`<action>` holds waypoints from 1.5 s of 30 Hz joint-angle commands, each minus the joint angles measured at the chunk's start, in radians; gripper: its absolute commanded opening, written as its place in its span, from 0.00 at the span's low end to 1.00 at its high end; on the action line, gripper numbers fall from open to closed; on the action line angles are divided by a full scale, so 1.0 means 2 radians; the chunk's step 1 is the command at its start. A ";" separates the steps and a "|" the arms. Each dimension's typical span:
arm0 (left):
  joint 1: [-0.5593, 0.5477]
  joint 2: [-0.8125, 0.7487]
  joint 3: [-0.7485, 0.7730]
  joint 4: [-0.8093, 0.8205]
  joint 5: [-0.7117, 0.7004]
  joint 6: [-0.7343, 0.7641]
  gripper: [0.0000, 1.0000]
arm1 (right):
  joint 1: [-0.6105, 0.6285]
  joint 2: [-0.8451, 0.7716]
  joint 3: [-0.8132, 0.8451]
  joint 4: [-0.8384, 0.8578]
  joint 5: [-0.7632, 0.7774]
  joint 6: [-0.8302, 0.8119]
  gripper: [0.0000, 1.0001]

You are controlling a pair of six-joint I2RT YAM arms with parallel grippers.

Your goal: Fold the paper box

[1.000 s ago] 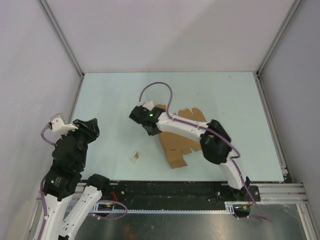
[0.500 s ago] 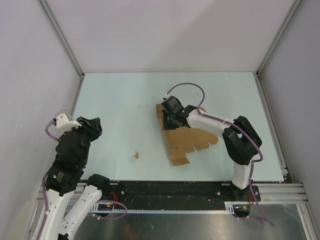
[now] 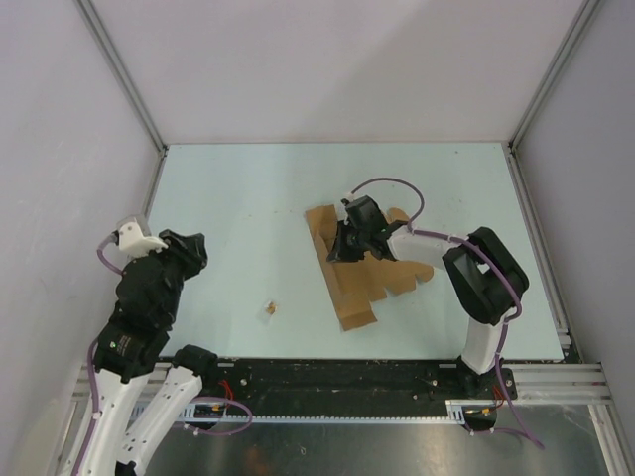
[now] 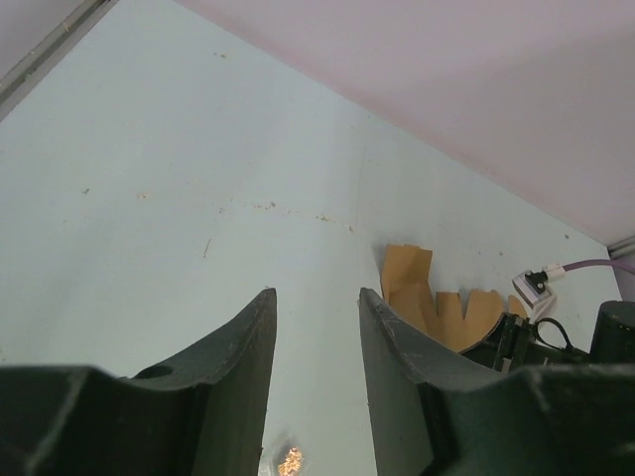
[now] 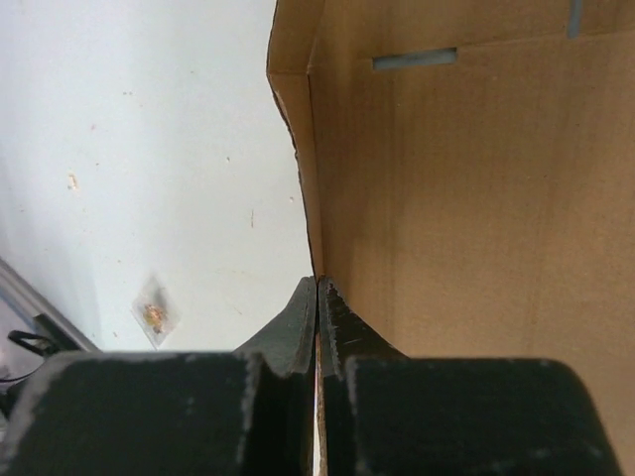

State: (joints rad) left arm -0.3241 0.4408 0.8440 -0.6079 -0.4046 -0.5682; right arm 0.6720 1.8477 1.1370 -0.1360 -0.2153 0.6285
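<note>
Paper box [image 3: 349, 302] lying beneath my right hand [image 5: 317, 290] — clamped shut on its upturned flap edge — best rolled slowly along the crease; my left hand [image 4: 316, 297], well left of it, half-open, empty.

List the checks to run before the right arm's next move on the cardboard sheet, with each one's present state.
1. Right pincer shut on an edge of the paper box: ok.
2. Left pincer open and empty: ok.
3. Left pincer clear of the paper box: ok, well to its left.
4. Edge flap raised at its crease: ok; how far up, cannot tell.
5. Small scrap clear of the paper box: ok, lies apart on the table.
6. Paper box folded: not ok, most of it lies flat.
</note>
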 commanded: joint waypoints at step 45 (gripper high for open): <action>-0.104 0.344 -0.095 0.358 0.258 0.068 0.66 | -0.142 0.064 -0.111 0.232 -0.212 -0.043 0.05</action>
State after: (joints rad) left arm -0.5152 1.1076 0.6563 -0.0216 0.0856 -0.4442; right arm 0.4107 1.9373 0.9298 0.3359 -0.6712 0.5919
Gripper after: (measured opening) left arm 0.665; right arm 0.051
